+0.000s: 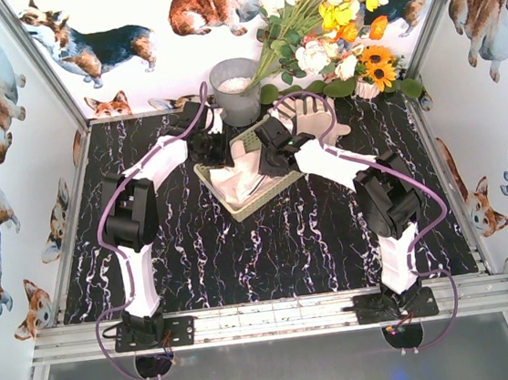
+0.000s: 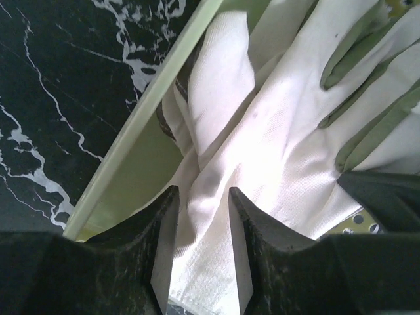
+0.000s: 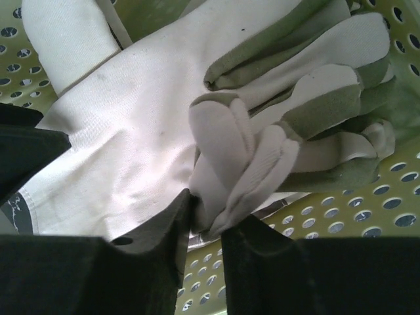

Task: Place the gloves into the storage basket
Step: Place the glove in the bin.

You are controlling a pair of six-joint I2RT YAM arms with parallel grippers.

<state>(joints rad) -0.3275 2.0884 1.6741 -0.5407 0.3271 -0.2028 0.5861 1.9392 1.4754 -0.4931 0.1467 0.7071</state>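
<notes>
Black left fingers [image 2: 161, 230] stand apart over a fold of an off-white fabric work glove [image 2: 275, 131], which lies inside the pale yellow-green latticed plastic basket [image 2: 147, 108], just within its rim. At the right wrist, the right fingers [image 3: 164, 230] pinch the bunched tips of a grey-patched glove [image 3: 131, 131] over the basket's perforated floor. From above, both arms meet over the basket on the black marbled surface [image 1: 245, 273]. Another cream glove [image 1: 314, 114] lies outside, just beyond the basket's far side.
</notes>
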